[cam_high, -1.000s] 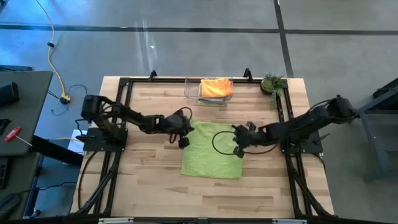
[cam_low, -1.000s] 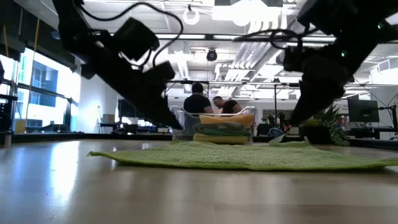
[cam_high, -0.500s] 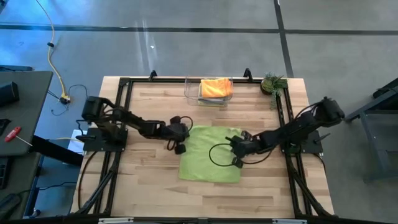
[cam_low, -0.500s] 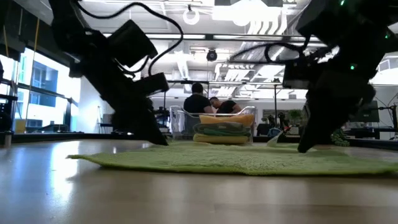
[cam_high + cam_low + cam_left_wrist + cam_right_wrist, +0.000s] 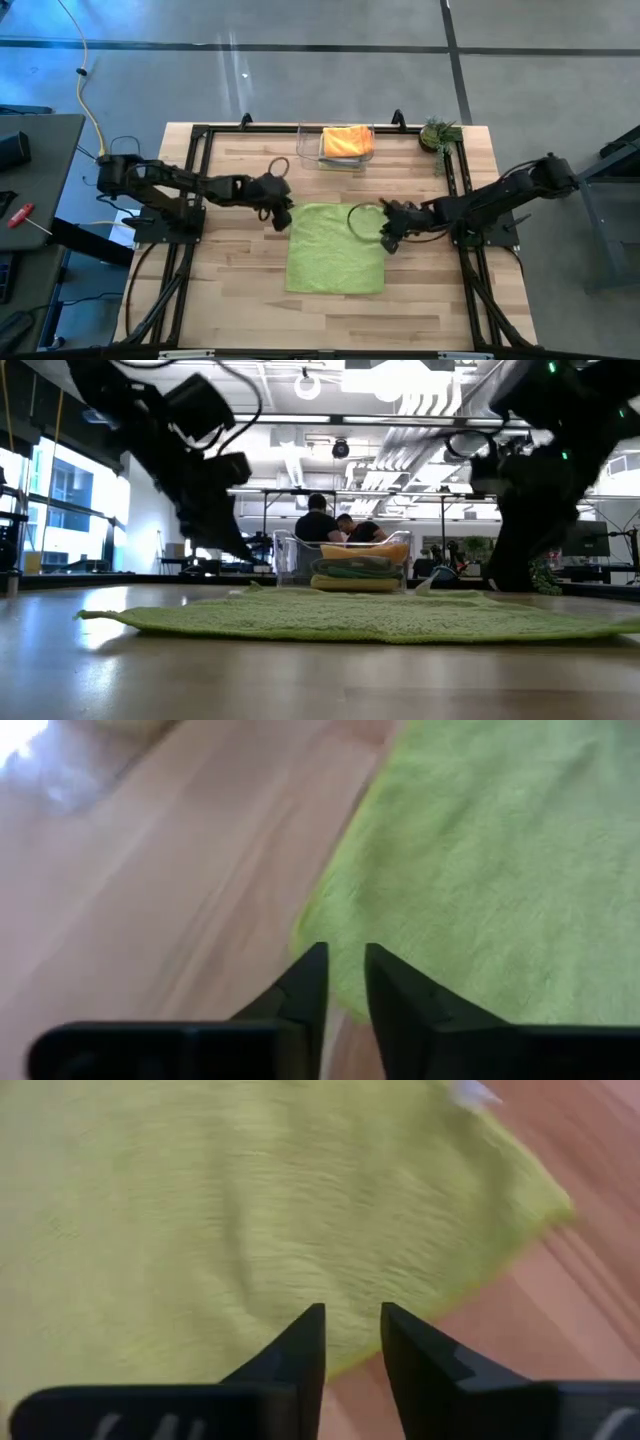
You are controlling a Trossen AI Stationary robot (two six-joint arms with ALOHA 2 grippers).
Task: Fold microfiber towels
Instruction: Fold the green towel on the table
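**Both grippers let go of the green towel**

Opening since half a second ago, both grippers now hang just above the cloth. The lime green towel (image 5: 336,248) lies flat on the table (image 5: 240,290), in front of the clear bin (image 5: 310,150). The left gripper (image 5: 282,214) is at its far left corner, jaws narrowly parted, empty. The right gripper (image 5: 389,236) is at the right edge, likewise slightly parted, holding nothing.

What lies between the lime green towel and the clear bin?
In the high view, only bare wood separates the lime green towel from the clear bin.
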